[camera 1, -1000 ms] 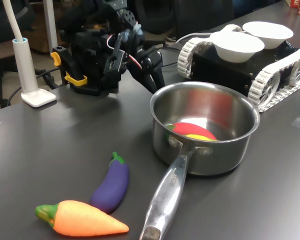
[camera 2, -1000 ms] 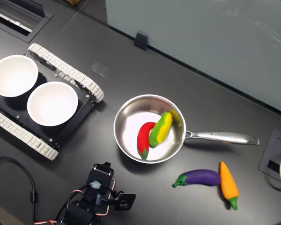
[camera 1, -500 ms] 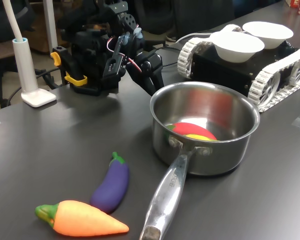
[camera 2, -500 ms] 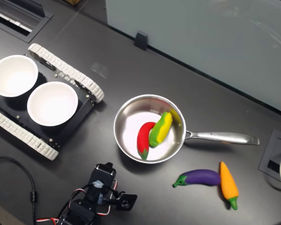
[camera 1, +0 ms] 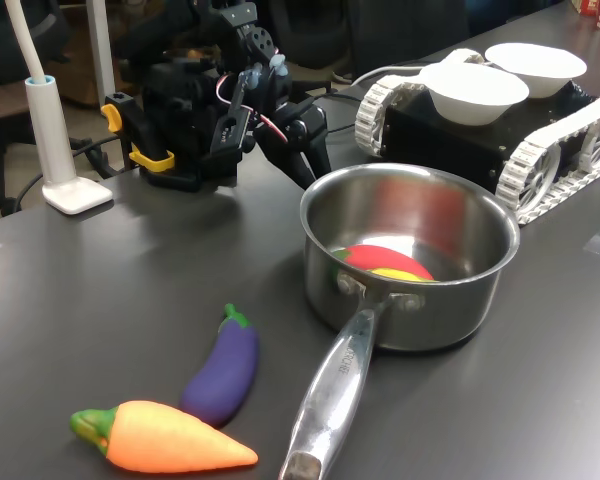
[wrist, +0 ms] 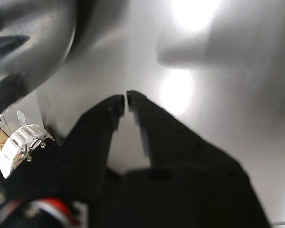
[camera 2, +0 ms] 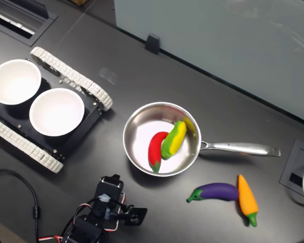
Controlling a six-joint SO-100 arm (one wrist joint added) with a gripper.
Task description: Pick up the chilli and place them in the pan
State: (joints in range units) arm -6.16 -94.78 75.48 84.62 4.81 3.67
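Observation:
The red chilli (camera 2: 155, 150) lies inside the steel pan (camera 2: 127, 132), next to a yellow-green corn toy (camera 2: 174, 139). In the first exterior view the chilli (camera 1: 385, 257) shows over the pan's wall (camera 1: 430, 320). My gripper (camera 1: 315, 170) hangs just outside the pan's rim, on the side away from the handle. In the second exterior view the gripper (camera 2: 138, 216) is below the pan. In the wrist view the gripper (wrist: 126, 97) has its tips nearly touching, shut on nothing, in front of the pan's steel.
A purple aubergine (camera 1: 223, 370) and an orange carrot (camera 1: 170, 440) lie by the pan's handle (camera 1: 330, 400). Two white bowls (camera 2: 57, 111) sit on a tracked vehicle (camera 2: 71, 78). A white lamp base (camera 1: 75, 190) stands at the first exterior view's left.
The arm has shifted only slightly beside the pan. The chilli, the pan and the other toys have not moved.

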